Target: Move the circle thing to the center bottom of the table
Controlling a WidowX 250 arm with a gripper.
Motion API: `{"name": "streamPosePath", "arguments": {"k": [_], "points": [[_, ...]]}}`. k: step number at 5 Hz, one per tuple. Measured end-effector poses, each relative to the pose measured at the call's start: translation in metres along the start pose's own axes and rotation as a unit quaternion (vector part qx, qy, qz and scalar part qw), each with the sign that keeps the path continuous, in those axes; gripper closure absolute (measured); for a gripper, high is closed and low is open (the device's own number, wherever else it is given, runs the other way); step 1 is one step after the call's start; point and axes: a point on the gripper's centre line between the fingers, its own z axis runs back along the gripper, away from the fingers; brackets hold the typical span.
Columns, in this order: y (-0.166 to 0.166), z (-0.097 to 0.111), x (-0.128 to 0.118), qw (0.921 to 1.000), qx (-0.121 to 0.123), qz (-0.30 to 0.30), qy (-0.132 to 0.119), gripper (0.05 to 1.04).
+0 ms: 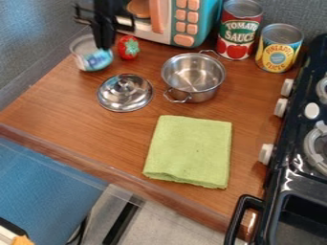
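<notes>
My gripper (104, 42) hangs at the upper left, in front of the microwave, its lower end over or at a round clear container (92, 58) with a blue-and-white label. Part of that container's rim is hidden by it. A round, shiny metal lid (125, 93) with a knob on top lies on the wooden table (76, 115), below and to the right of the container. Right of the lid stands a round steel pot (193, 77) with two wire handles.
A folded green towel (190, 150) lies toward the table's front. A strawberry (128, 47) sits near the toy microwave (185, 21). Two cans, tomato (239, 29) and pineapple (279, 48), stand at the back right. The black stove (300, 143) borders the right side.
</notes>
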Motion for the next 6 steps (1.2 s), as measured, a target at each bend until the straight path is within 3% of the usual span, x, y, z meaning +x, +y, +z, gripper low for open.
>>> {"name": "streamPosePath", "arguments": {"k": [1, 2, 3, 5, 6], "points": [[0.020, 0.032, -0.018, 0.9991, -0.011, 0.037, -0.020, 1.020], [0.010, 0.038, -0.049, 0.9992, -0.031, 0.019, -0.014, 1.020], [-0.004, 0.034, -0.084, 0.9992, -0.038, -0.001, -0.007, 1.020], [-0.039, 0.019, -0.120, 0.9983, -0.041, -0.041, -0.004, 1.020], [-0.056, 0.004, -0.136, 0.9974, -0.038, -0.060, 0.010, 1.020]]}}
